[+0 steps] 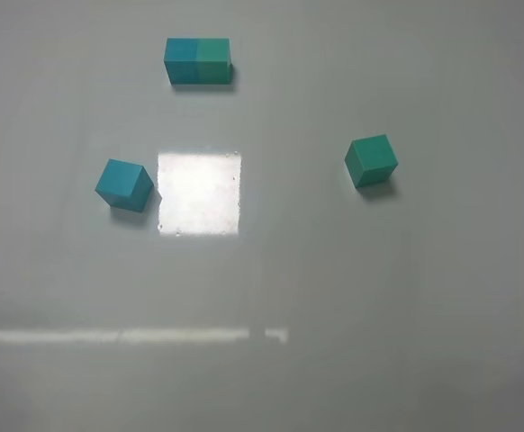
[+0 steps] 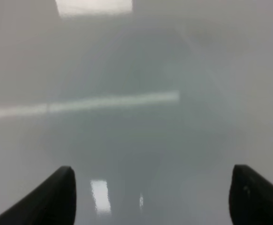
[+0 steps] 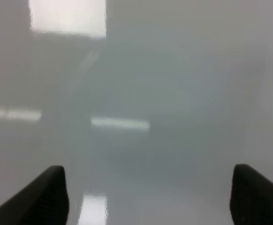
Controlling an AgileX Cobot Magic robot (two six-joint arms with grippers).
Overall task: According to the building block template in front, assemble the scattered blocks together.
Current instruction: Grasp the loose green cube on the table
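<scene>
Left gripper point(image 2: 153, 187): on the near side of the bench. Its two dark fingers point(image 2: 61, 199) stand wide apart, and only blurred, glossy bench top shows between them.
Right gripper point(image 3: 148, 187): also on the near side, with its dark fingers point(image 3: 52, 197) spread just as wide over bare, shiny surface.
Bench point(image 1: 334, 315): pale grey and glossy. None of its edges show in the high view.
Light streak point(image 1: 127, 336): a thin, bright reflected line across the near left part of the bench.
Bright patch point(image 1: 199, 193): a square white glare about mid-bench, slightly to the left.
Teal-blue cube point(image 1: 124, 184): one of the scattered blocks. It sits flat on the left-edge side of the bench, just beside the glare's left border and turned a little askew.
Green cube point(image 1: 371, 161): the other loose block. It sits flat towards the right edge, a touch farther back than the teal-blue one, also turned askew. The two are well apart, with the glare between them.
Building block template point(image 1: 198, 61): farthest back, towards the far edge and left of centre. It lies flat and square-on with two halves joined flush, teal-blue on the left and green on the right. It is well apart from both loose cubes.
</scene>
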